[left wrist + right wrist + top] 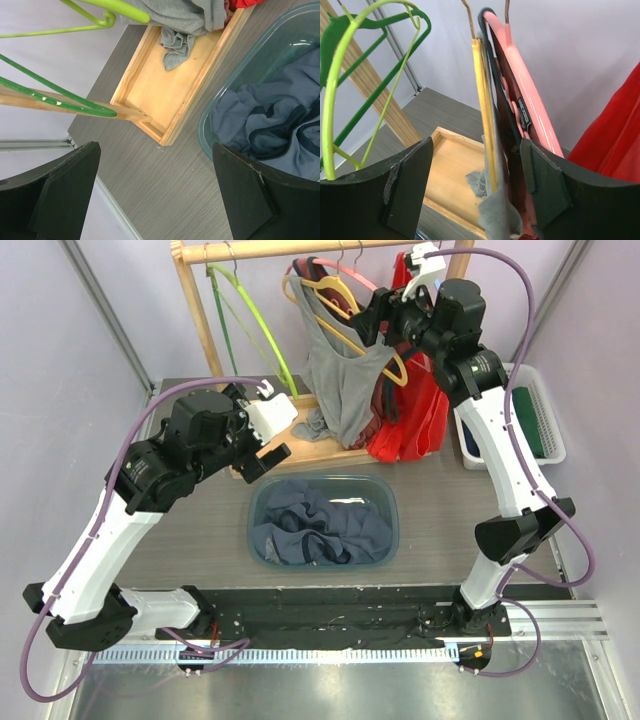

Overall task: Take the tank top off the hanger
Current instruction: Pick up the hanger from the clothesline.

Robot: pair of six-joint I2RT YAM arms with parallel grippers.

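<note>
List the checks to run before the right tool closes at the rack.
1. Right tool open: ok.
2. Yellow hanger inside its opening: ok.
3. Only that hanger inside: ok, the pink hanger sits outside.
4. Grey tank top on the rack, ready to pull: ok.
5. Tank top free of the red garment beside it: cannot tell.
6. Left tool open and empty: ok.

One rack [200, 310] is holding two green hangers [120, 8], one yellow hanger [485, 115], one pink hanger [532, 100], one grey tank top [340, 380], one red garment [420, 410]; one tub [320, 478], one basket [552, 420] sitting alongside.
</note>
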